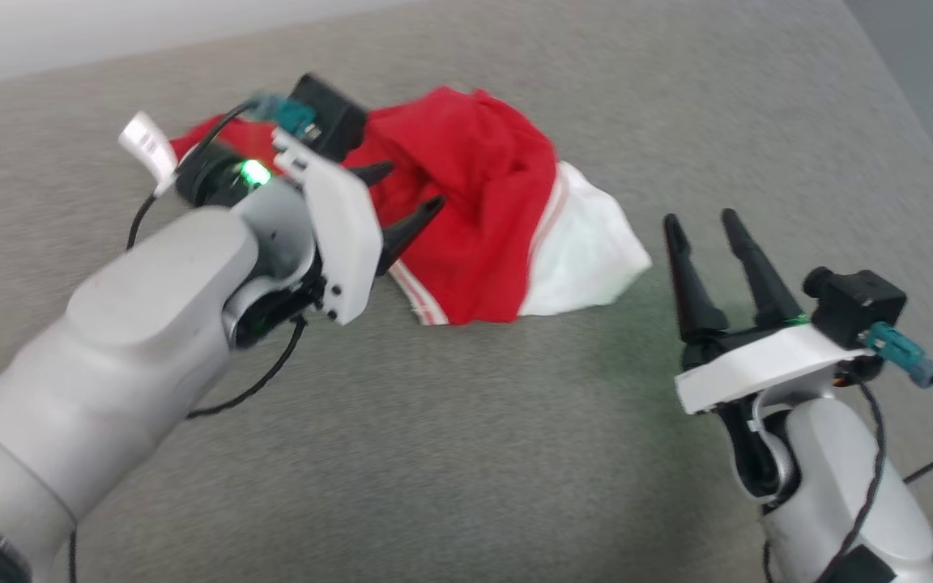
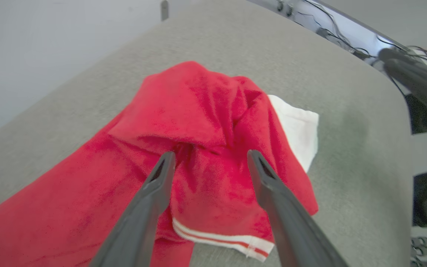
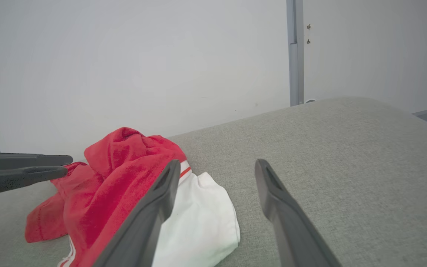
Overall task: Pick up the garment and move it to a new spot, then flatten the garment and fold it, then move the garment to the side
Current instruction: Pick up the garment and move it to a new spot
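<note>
Lying crumpled on the grey upholstered surface [image 1: 515, 421], the red garment [image 1: 475, 202] has its white panel and white-striped hem turned toward the right gripper [image 1: 700, 217]. The left gripper [image 1: 415, 185] hangs just over the garment's red folds, fingers spread apart with no cloth pinched between them. The right gripper stands near the garment's white panel without touching it, fingers likewise spread and holding nothing.
</note>
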